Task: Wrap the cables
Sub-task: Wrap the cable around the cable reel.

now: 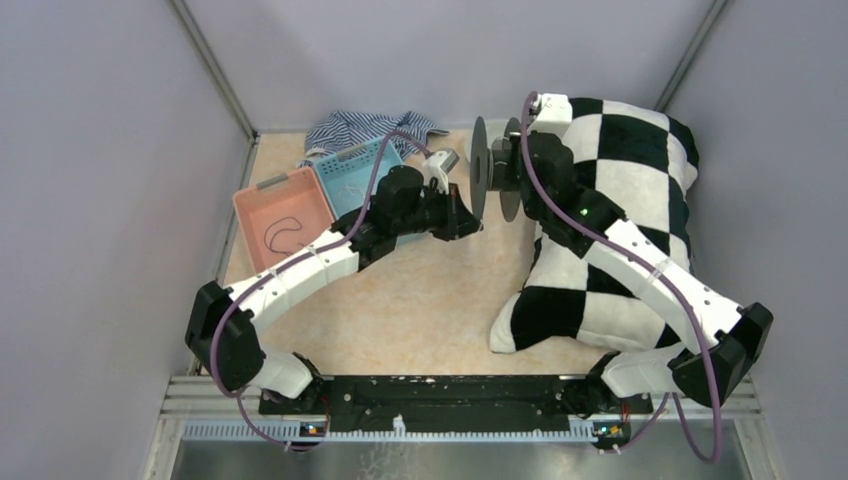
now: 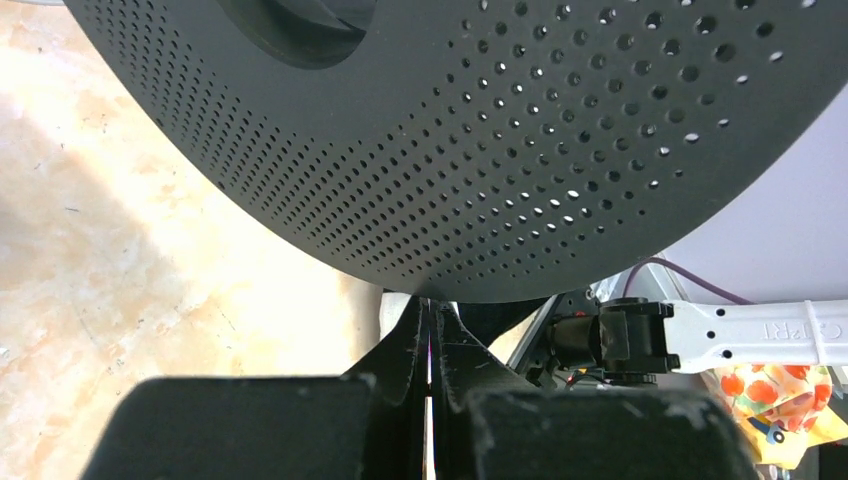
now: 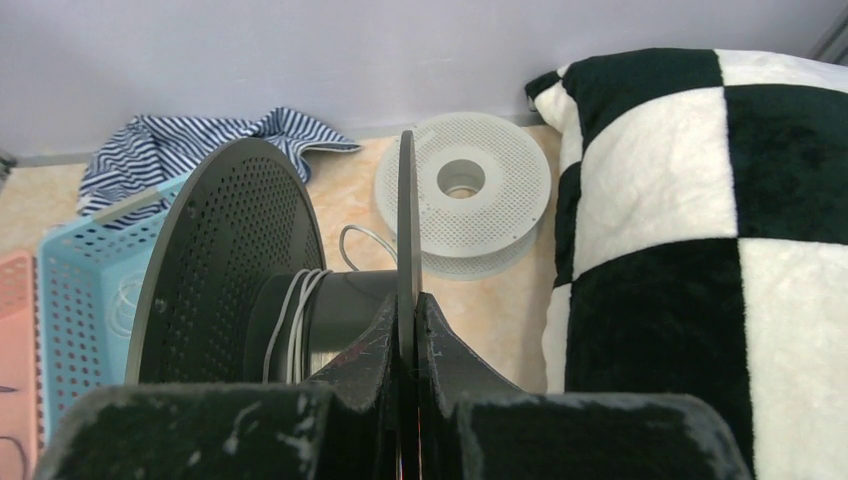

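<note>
Right gripper: clenched on the black spool. The rim of its right-hand disc is squeezed between my fingers.
Left gripper: my fingers are pressed together with only a sliver of light between them. The tip sits just under the spool's other disc. I cannot tell whether anything thin is pinched there.
Black spool: near the middle of the far edge, discs upright, between my two grippers.
White cable: a few turns lie around the spool's hub, between the discs. One loose loop stands off behind the hub.
Black cable: a loose curl on the floor of the pink bin, well apart from the spool.
Pink bin: toward the left edge, with the blue basket just beside it on the far side.
Striped cloth: bunched at the far edge, behind the basket.
White spool: by the far edge, behind the black spool and just beside the pillow.
Pillow: black-and-white checked, along the right edge. My right arm reaches over it.
</note>
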Controlling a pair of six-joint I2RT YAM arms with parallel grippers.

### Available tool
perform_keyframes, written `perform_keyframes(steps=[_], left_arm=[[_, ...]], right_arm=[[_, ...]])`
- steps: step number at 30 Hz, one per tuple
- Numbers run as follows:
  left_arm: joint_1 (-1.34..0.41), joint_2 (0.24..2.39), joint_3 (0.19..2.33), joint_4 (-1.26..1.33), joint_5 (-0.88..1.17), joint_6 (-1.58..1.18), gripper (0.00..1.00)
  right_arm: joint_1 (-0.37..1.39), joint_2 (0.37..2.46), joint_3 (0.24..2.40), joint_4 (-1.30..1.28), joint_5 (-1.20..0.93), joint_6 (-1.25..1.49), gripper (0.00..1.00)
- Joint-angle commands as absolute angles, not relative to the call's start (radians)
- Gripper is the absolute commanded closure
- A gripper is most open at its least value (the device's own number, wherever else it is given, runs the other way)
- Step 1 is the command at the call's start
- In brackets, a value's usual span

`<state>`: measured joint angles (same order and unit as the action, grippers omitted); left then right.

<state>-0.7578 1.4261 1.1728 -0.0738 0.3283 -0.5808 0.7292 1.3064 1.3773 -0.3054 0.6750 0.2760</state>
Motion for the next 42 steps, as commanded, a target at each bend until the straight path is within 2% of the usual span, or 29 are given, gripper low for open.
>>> perform_keyframes(steps=[1, 6, 17, 32, 35, 39, 42], left_arm=[[-0.765, 1.444, 1.298, 0.074, 0.311, -0.591, 1.00], [-0.765, 1.453, 1.265, 0.072, 0.290, -0.598, 1.00], [-0.764, 1.530, 1.066, 0.214, 0.313, -0.683, 1.00], [-0.764, 1.574, 1.113, 0.193, 0.336, -0.733, 1.00], [-0.764, 1.575, 1.100, 0.227, 0.366, -0.755, 0.90], [-0.764, 1.582, 1.097, 0.235, 0.403, -0.771, 0.67], [-0.764, 1.563, 1.085, 0.233, 0.407, -0.747, 0.59]], right_arm=[[0.781, 1.331, 1.419, -0.367, 0.648, 0.289, 1.00], [0.781, 1.298, 1.353, -0.354, 0.581, 0.290, 1.00], [0.781, 1.191, 0.946, -0.075, 0.563, 0.309, 1.00], [0.790, 1.212, 0.947, -0.153, 0.539, 0.382, 1.00], [0.790, 1.226, 0.961, -0.172, 0.545, 0.408, 1.00], [0.790, 1.240, 0.975, -0.183, 0.558, 0.426, 1.00], [0.790, 1.243, 0.991, -0.192, 0.564, 0.425, 1.00]])
